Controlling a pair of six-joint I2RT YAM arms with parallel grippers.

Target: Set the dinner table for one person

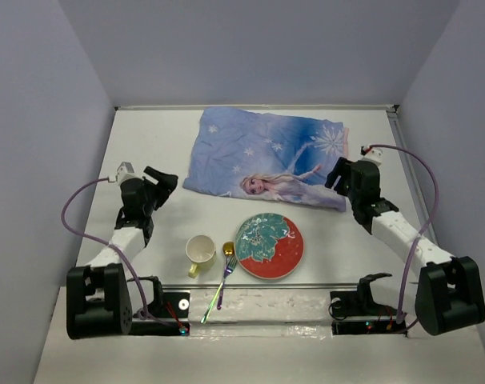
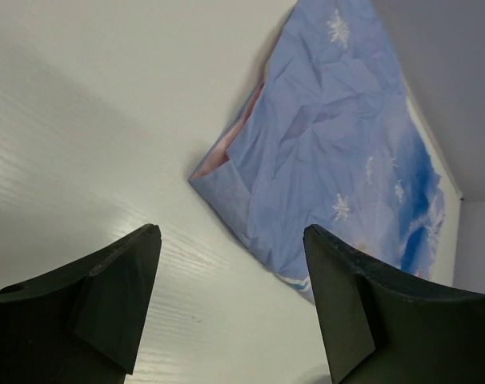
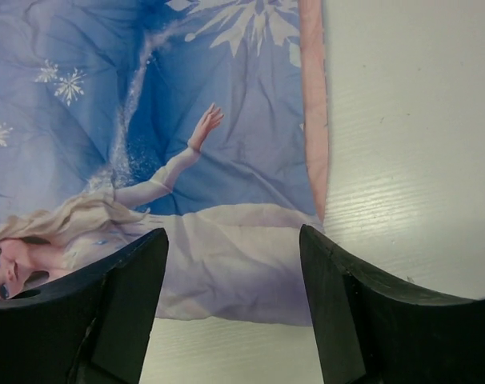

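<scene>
1. Top view: the dinner table [image 1: 146, 144], a large flat matte white tabletop, fills the floor of a grey-walled enclosure. Everything else rests on it.
2. A blue rectangular cloth mat with a cartoon-princess print [image 1: 266, 160] lies upper centre and is slightly skewed.
3. Below the mat, lower centre, sits a round plate with a teal flower and a red rim area [image 1: 268, 246]. It is near the mat's lower edge but apart from it.
4. A cream cup with a yellow handle [image 1: 200, 250] stands upright left of the plate. Between the two lie thin iridescent-handled utensils [image 1: 227, 250], one ending in a gold bowl, angled toward the bottom of the frame.
5. The left gripper [image 1: 164, 181] is poised at centre left, just off the mat's lower-left corner.
6. Left wrist view: the left gripper's [image 2: 230, 234] jaws are spread with nothing between them. Bare table [image 2: 82, 120] shows in the gap, and the mat's [image 2: 330, 144] corner lies beyond, toward the upper right.
7. The right gripper [image 1: 337, 174] hangs at centre right, over the mat's lower-right corner.
8. Right wrist view: the right gripper's [image 3: 233, 234] jaws are spread and empty. The mat [image 3: 226, 144] shows in the gap, with white table [image 3: 410, 144] at right.
</scene>
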